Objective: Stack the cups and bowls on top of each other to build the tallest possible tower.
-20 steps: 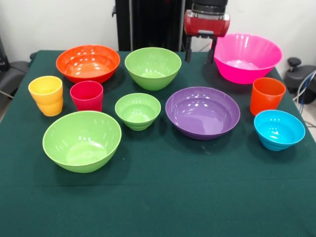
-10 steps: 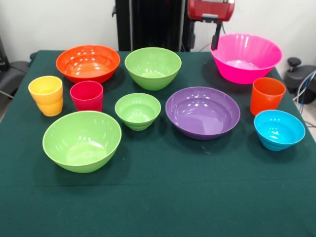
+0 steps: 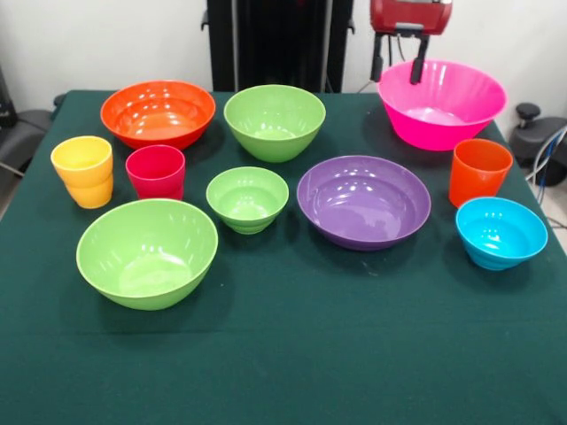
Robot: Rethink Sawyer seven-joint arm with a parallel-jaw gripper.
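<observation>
All cups and bowls stand apart on the green table; no tower stands. My gripper [image 3: 398, 73] is open at the far right, just over the left rim of the hot pink bowl [image 3: 443, 104], one finger inside the rim, one outside. In front of it lie the purple bowl [image 3: 363, 201], the orange cup [image 3: 479, 172] and the sky blue bowl [image 3: 500, 232]. The orange bowl [image 3: 158, 113] and a large green bowl [image 3: 275, 121] sit at the back. The yellow cup [image 3: 83, 171], red cup [image 3: 156, 172], small green bowl [image 3: 247, 199] and second large green bowl [image 3: 147, 252] sit at the left.
The black robot pedestal [image 3: 270, 44] stands behind the table's far edge. A dark chair [image 3: 18, 133] is at the left edge. Black gear and cables [image 3: 540, 142] sit off the table's right side.
My gripper has moved right along the far edge, from between the large green bowl and the pink bowl to the pink bowl's left rim.
</observation>
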